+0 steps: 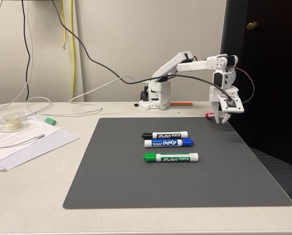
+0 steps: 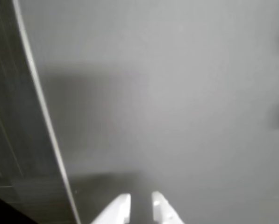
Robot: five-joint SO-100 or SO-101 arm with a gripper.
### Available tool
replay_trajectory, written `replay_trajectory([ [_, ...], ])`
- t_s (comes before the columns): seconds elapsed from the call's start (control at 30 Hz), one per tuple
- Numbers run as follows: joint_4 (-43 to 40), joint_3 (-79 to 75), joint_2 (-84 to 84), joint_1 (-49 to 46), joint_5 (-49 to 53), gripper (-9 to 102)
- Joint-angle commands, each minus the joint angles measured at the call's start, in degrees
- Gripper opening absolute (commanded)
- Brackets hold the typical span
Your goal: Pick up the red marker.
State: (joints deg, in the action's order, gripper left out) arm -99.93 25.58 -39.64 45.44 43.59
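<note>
Mat: the dark mat [image 1: 185, 171] covers most of the table; my arm reaches over its far right corner.
Other markers: black [image 1: 164, 135], blue [image 1: 168, 143] and green [image 1: 170, 157] lie mid-mat, well apart from me.
Gripper: my gripper [image 1: 222, 117] hangs above that corner, fingers nearly together, holding nothing.
Red marker: a red tip [image 1: 209, 115] shows just beside my fingers, mostly hidden.
Risk: I judge that descending with such a narrow gap could knock it off the nearby table edge.
</note>
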Motion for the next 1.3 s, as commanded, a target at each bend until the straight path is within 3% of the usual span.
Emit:
replay_trajectory([
  [0.0, 0.18, -2.37, -0.09, -0.35, 0.62, 6],
  [0.17, 2.64, -3.96, 1.14, -3.16, 2.9, 6],
  [0.23, -0.26, -13.1, 5.89, -4.75, 4.22, 6],
  [0.63, -0.26, -13.36, 5.8, -13.89, 13.62, 7],
  [0.97, -0.26, 5.62, -9.58, -14.15, 15.03, 39],
  [1.27, 2.2, 34.28, -33.05, -13.71, 15.21, 39],
])
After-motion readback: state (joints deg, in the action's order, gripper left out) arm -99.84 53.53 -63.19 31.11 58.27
